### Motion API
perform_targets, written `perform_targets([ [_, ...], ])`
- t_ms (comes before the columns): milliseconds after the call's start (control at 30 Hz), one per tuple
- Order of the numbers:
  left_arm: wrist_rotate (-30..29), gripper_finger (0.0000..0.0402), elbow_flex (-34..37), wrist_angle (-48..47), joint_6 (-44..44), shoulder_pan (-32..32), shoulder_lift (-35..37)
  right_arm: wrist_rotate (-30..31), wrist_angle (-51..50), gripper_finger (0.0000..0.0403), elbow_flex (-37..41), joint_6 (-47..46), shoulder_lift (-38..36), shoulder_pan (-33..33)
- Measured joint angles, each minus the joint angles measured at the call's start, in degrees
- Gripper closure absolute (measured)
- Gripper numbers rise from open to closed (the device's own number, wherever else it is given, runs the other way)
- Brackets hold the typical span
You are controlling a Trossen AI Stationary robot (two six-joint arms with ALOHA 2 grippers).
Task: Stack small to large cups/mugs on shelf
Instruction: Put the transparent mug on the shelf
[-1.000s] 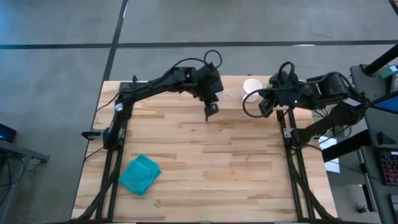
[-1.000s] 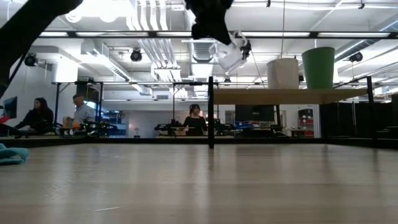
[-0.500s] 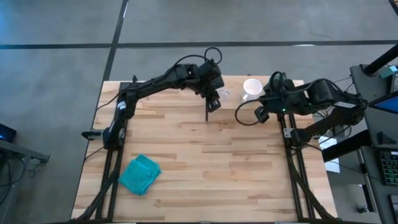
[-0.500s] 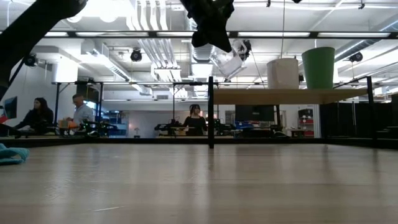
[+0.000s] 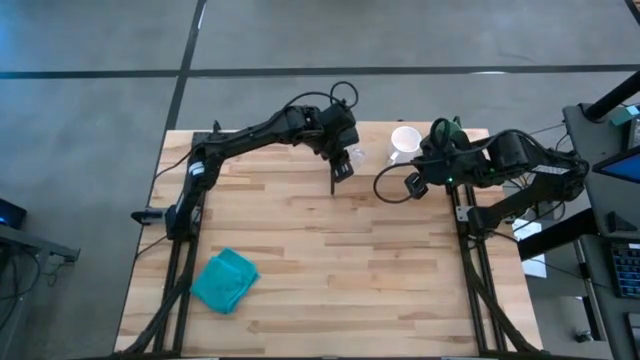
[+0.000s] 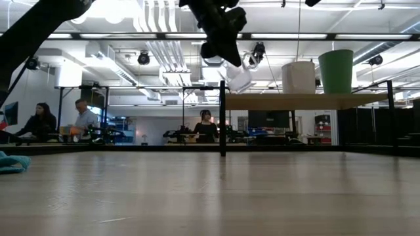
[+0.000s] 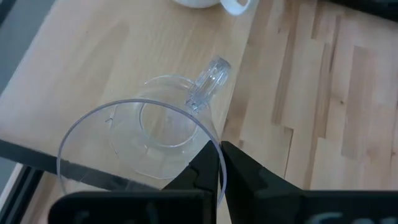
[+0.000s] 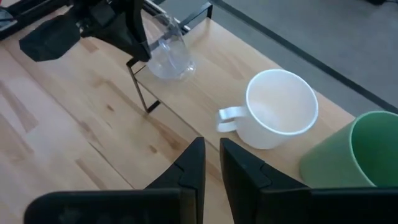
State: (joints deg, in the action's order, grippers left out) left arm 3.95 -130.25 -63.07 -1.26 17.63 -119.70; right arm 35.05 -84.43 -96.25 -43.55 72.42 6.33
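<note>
The shelf [image 6: 308,100] stands at the table's far edge. On it stand the white mug [image 5: 404,140], handle toward the left, and the green cup [image 6: 336,71] to its right. My left gripper [image 7: 219,163] is shut on a clear glass tumbler with a small handle [image 6: 237,77], held tilted over the shelf's left end [image 7: 124,62]. My right gripper [image 8: 211,165] is shut and empty, in front of the shelf, near the mug [image 8: 280,109] and the green cup [image 8: 348,149]. My left gripper pinches the tumbler's rim [image 7: 211,146], one finger inside the tumbler and one outside, on the side near its handle [image 7: 210,81]. The fingers slant down from above. The tumbler hangs tilted, its base just over the shelf board; whether it touches the board I cannot tell.
A teal cloth [image 5: 225,280] lies at the table's near left. The shelf's black post [image 5: 332,182] stands just below my left gripper. People sit at desks in the room behind [image 6: 85,121]. Bare tabletop [image 5: 340,270] spreads before the shelf.
My left gripper has gone down toward the shelf's left end with the tumbler, which stays tilted and now hangs just above the board. My right gripper has gone down a little.
</note>
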Motion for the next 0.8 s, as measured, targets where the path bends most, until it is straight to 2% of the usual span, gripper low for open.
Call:
perform_targets([
  [467, 2.48, 0.0401, 3.05, 3.65, 0.1, 1.18, -0.28, -0.48, 0.64, 0.036, -0.02, 0.0, -0.02, 0.01],
  [800, 2.56, 0.0401, 2.09, 5.46, 0.09, 1.42, -0.44, -0.49, 0.81, 0.036, -0.04, 0.0, -0.02, 0.01],
])
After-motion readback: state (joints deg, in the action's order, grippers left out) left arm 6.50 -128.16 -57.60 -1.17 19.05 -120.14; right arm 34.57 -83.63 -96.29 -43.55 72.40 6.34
